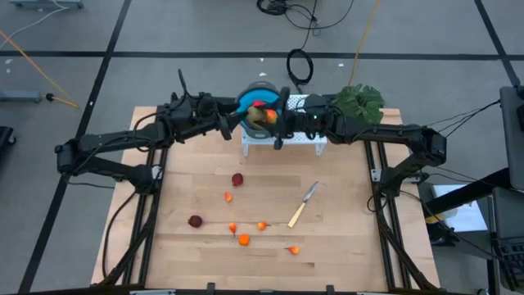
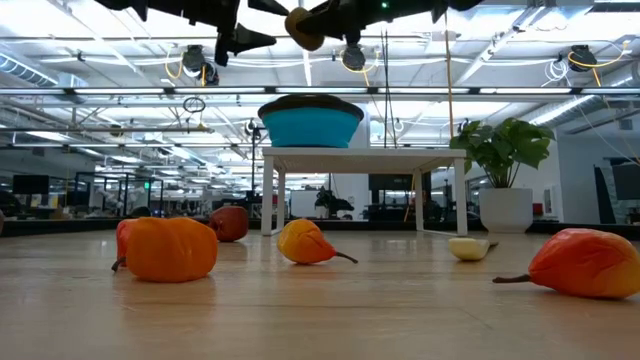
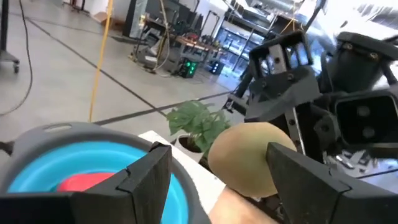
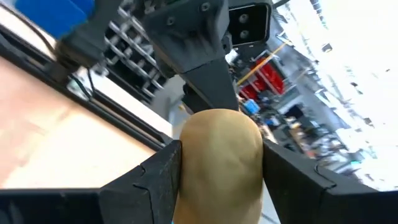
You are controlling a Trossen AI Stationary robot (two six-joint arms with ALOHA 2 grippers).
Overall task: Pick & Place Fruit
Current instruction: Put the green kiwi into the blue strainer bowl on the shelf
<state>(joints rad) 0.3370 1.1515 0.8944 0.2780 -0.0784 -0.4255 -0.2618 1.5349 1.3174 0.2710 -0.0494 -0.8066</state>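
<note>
Table's front (image 1: 344, 254), scattered fruit (image 1: 244, 239)

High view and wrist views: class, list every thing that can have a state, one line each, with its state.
Right pincer: shut on the brown-green fruit, held above the bowl.
Left pincer: open, fingers either side of that fruit.
Blue bowl: upright on the white stand, holding a red-yellow fruit.
Dark red fruit: loose on the table.
Knife: lying flat.

The tabletop (image 1: 344, 246) is pale, matt wood planking, the bowl (image 2: 310, 126) smooth blue plastic, the brown-green fruit (image 4: 217, 162) dull and faintly mottled, and the small orange fruit (image 2: 170, 249) waxy-glossy.
</note>
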